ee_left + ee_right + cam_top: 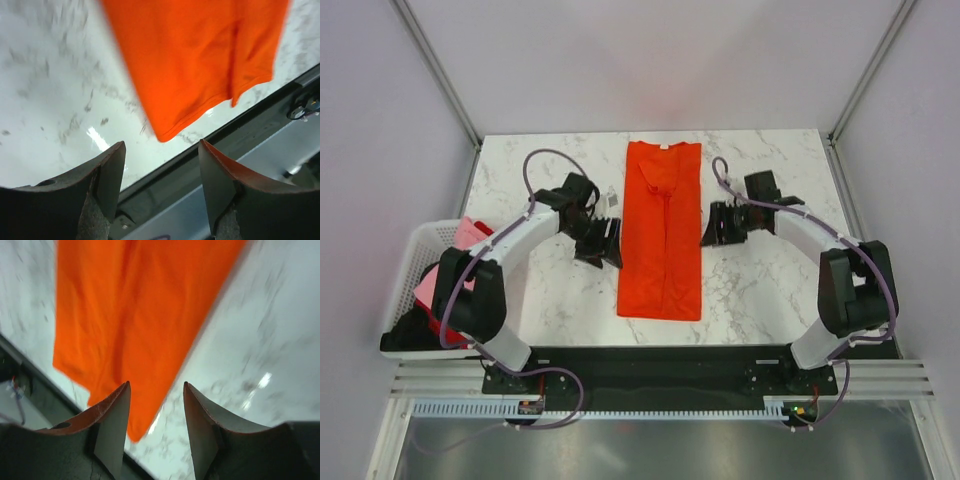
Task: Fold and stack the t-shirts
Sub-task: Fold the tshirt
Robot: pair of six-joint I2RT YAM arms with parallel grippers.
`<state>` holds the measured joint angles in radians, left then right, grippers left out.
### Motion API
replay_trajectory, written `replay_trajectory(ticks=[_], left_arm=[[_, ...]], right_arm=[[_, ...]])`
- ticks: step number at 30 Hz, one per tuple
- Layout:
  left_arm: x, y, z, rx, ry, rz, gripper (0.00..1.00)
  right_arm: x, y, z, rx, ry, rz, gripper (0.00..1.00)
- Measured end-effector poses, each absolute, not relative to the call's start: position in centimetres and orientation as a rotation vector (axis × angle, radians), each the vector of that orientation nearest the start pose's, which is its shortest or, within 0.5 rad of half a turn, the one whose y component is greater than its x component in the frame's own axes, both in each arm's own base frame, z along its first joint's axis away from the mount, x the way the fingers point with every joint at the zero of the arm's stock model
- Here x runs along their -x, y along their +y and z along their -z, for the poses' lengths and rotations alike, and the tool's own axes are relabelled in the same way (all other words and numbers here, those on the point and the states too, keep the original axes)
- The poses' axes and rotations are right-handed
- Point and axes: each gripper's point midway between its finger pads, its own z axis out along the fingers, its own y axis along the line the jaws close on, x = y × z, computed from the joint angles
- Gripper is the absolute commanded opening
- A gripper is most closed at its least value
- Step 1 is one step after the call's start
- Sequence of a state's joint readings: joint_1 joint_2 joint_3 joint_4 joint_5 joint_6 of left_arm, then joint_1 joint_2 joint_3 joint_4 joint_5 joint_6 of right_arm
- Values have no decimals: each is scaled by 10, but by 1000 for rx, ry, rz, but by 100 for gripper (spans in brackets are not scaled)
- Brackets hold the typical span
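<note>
The orange t-shirt [661,230] lies flat on the middle of the marble table [770,290], its sides turned in so that it forms one long narrow strip running from the far edge toward you. Its collar and small white neck label [663,146] are at the far end and its hem is at the near end. The left gripper [600,245] hangs just beside the strip's left edge, and the right gripper [715,225] hangs just beside its right edge. In each wrist view you see the fingers spread apart with nothing between them, the cloth lying beyond the fingertips. Neither gripper touches the cloth. At the left the white basket [408,262] holds a pink shirt [470,232], a red one [445,328] and black cloth [405,335], none of them folded. Read the task as early. The lengthwise folds of the first shirt appear done, while the crosswise fold that would bring hem toward collar is not yet made. No stack exists on the table, and the basket's shirts each await the whole sequence.
</note>
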<state>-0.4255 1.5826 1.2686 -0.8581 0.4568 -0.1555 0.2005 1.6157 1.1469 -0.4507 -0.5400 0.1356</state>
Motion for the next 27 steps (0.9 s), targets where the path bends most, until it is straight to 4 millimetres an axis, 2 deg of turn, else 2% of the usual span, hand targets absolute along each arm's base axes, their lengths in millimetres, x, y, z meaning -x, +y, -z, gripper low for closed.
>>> replay_trajectory(ticks=[2,3,5,7,11,17,23,27], left_arm=[[-241,-191,-87,-312,2931,777,68],[-228,-187,-74,-241,2992,789,67],[-213,-184,-63,-137,3057,814,68],[-206,-188,-58,-60,3074,861,68],[-204,-198,-53,33,3061,953,67],[-196,-201,-42,133,3098,994,62],[-195,-202,-27,199,3149,982,53],[-190,-204,-20,206,3183,965,50]], right_arm=[[-300,170,-71,236,2656,-919,55],[-275,170,-56,197,2741,-958,55],[-245,172,-45,151,2831,-1022,55],[-228,176,-42,132,2868,-1063,55],[-202,185,-41,136,2899,-1117,55],[-164,184,-24,34,3035,-1126,54],[-158,191,-21,-64,3105,-1166,52],[-158,197,-21,-86,3128,-1189,50]])
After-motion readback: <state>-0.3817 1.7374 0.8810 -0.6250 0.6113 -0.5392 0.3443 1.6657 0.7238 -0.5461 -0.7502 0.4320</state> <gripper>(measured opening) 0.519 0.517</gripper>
